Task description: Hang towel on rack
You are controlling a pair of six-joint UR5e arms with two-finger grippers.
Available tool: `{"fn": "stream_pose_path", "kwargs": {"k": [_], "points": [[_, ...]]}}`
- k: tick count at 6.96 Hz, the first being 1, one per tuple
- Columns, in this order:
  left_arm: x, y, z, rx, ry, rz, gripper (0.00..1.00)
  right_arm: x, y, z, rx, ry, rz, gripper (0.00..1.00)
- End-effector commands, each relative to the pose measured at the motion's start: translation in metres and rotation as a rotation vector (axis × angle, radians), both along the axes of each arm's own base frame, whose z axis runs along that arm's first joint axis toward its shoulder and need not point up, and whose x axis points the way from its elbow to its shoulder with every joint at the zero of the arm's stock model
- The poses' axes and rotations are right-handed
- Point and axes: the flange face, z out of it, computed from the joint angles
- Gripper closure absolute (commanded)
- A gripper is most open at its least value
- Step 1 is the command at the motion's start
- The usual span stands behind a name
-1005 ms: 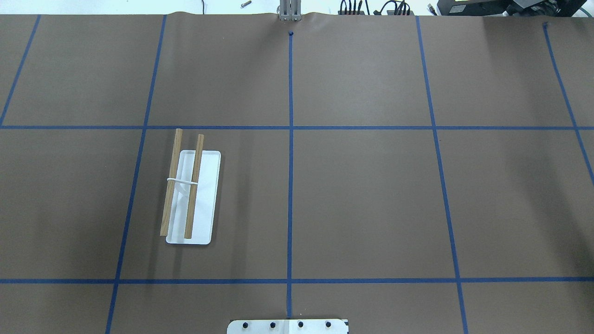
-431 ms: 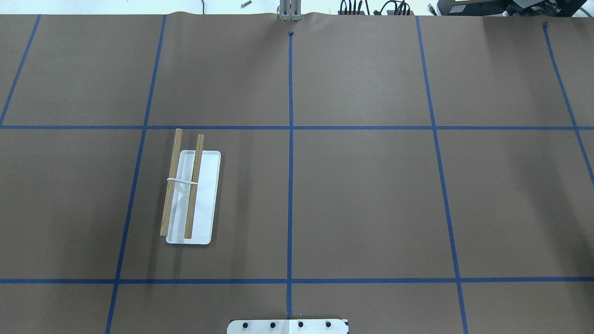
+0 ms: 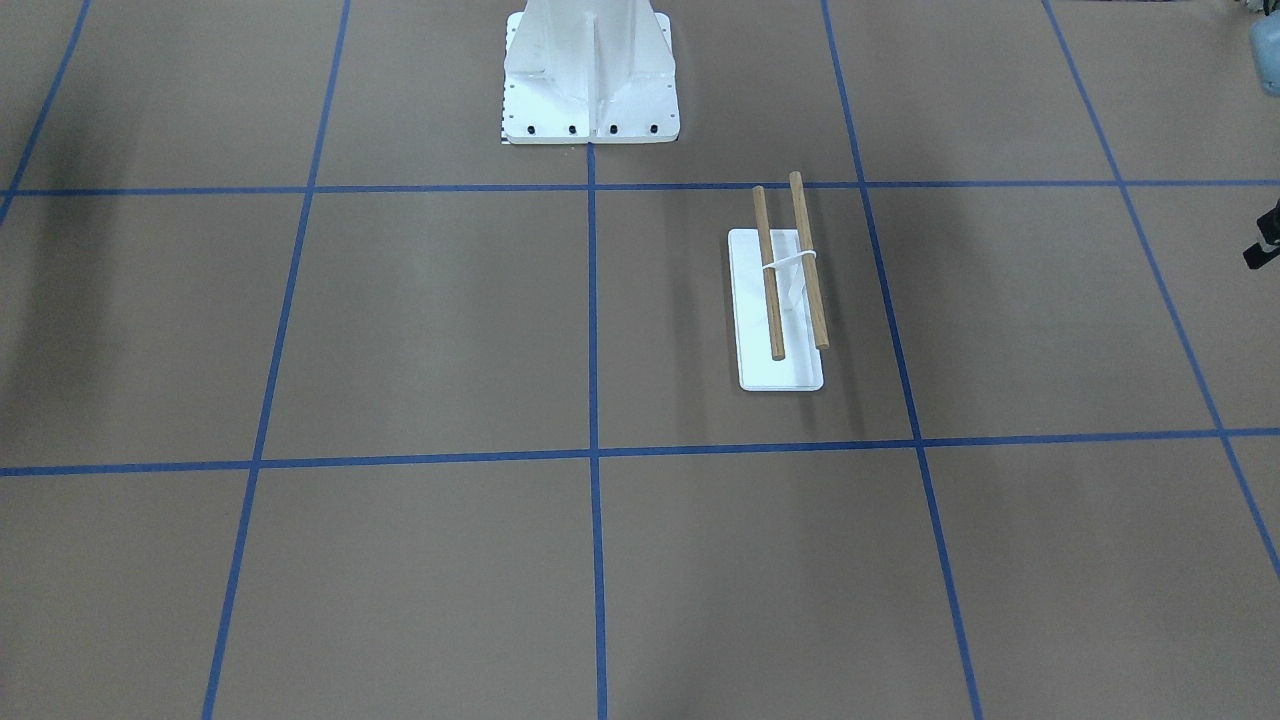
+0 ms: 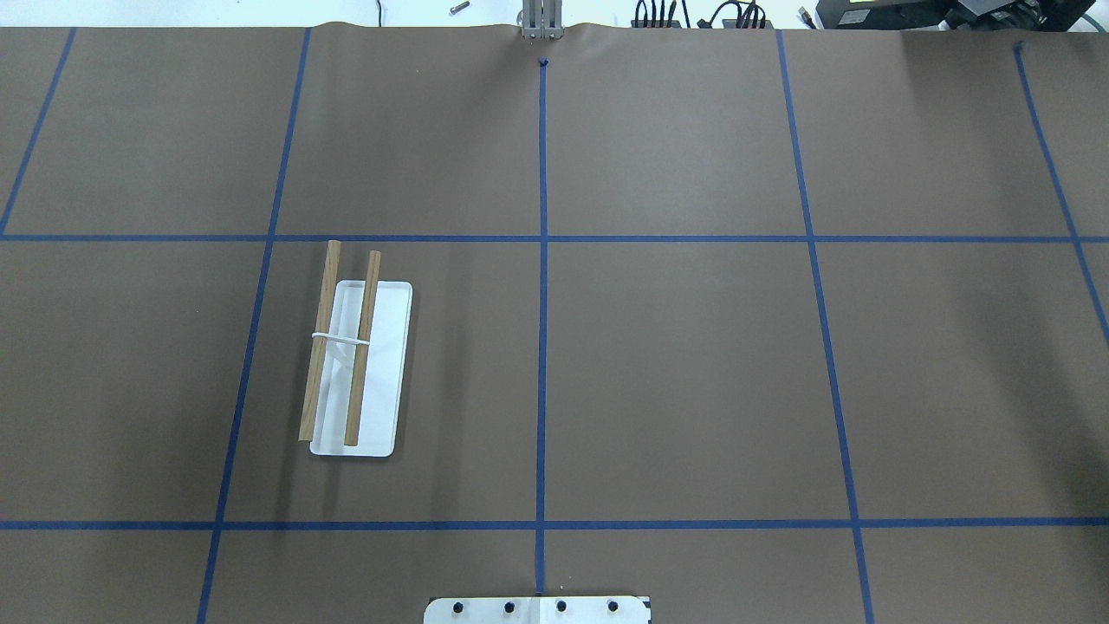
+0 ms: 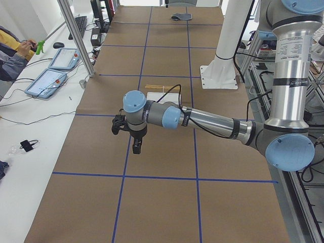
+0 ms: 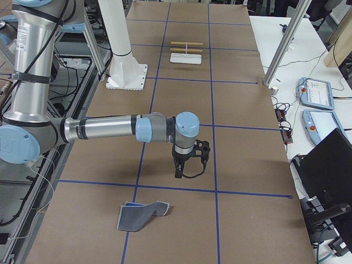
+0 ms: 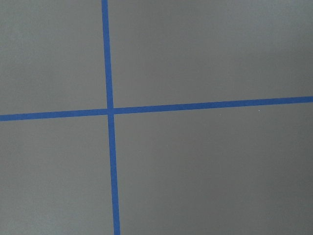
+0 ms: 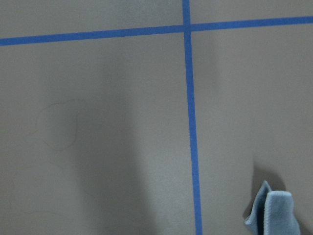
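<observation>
Jaw spread was wide on left gripper and right gripper. Best grasp pt. was likely the raised fold of the crumpled grey-blue cloth towel.

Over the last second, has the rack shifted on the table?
No. In the overhead view the rack sits where it did, with its far dowel tips just short of the same horizontal blue tape line.
</observation>
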Motion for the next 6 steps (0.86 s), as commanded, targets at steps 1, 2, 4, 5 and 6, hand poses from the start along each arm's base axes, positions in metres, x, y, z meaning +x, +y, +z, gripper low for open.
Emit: {"fn": "stream_pose_path", "kwargs": {"k": [1, 2, 4, 5, 6], "points": [[0.000, 0.000, 0.005, -0.010, -0.002, 0.001, 0.02, -0.003, 0.003, -0.002, -0.073, -0.054, 0.060, 0.00], [0.000, 0.000, 0.002, -0.003, 0.001, 0.000, 0.02, -0.003, 0.000, -0.010, -0.058, -0.060, 0.061, 0.00], [0.000, 0.000, 0.005, -0.009, 0.000, 0.000, 0.02, -0.006, -0.003, -0.016, -0.026, -0.073, 0.049, 0.00], [0.000, 0.000, 0.005, -0.011, 0.000, 0.000, 0.02, -0.010, -0.007, -0.020, 0.028, -0.067, 0.037, 0.00], [0.000, 0.000, 0.005, -0.011, 0.000, 0.000, 0.02, -0.011, -0.003, -0.017, 0.046, -0.075, 0.036, 0.00]]}}
